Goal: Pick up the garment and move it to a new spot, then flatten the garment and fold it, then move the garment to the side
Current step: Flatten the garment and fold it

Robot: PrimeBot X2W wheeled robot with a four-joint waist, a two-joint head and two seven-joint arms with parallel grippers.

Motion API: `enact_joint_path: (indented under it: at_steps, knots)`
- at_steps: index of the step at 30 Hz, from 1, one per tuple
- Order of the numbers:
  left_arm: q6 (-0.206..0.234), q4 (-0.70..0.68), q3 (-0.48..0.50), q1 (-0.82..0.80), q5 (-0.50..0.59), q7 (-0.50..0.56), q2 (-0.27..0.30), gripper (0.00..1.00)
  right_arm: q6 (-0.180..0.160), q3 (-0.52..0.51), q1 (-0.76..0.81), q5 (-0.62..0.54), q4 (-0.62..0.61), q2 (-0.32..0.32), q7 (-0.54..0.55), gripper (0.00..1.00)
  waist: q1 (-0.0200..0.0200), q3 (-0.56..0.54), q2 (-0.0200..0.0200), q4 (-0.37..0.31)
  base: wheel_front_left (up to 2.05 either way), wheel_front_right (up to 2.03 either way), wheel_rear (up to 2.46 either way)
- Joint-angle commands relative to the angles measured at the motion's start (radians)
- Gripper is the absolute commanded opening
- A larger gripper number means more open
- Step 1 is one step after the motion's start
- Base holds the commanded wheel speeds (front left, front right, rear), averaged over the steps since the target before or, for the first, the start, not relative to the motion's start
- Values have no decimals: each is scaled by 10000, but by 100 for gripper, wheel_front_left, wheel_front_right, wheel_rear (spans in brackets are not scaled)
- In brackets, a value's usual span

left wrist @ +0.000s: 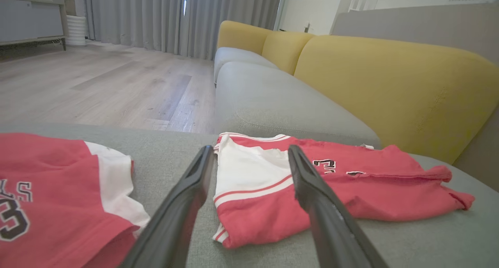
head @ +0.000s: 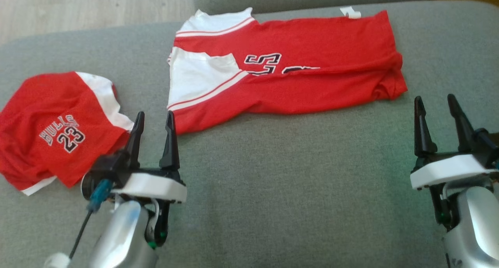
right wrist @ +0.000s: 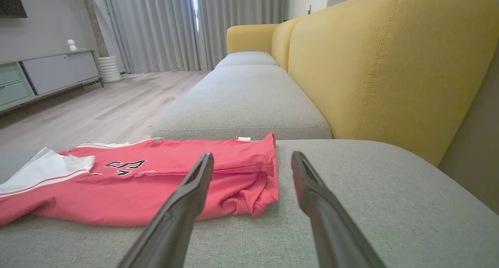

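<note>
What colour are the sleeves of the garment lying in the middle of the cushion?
White with red stripes; the nearer sleeve shows best in the head view.

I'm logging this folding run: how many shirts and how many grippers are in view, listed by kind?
Red and white shirts: 2 (middle shirt, left shirt)
Grippers: 2 (left gripper, right gripper), both open
Total: 4
</note>
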Motion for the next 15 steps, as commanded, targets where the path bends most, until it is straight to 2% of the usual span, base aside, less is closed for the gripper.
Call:
enact_joint_path:
  at_steps: [1,9,15]
  knots:
    - [-16,-14,284,-719,84,-44,67,100,-9,190,-392,-103,-445,1,12,100,0,215,-1,-103,0,0,0]
    - [107,1665,205,-1741,-141,984,0,100,-9,325,-612,-139,-633,49,158,100,0,707,-1,-440,0,0,0]
    - [492,2667,117,-2163,-20,1771,105,100,-9,435,-773,-119,-662,85,149,100,0,939,-1,-655,0,0,0]
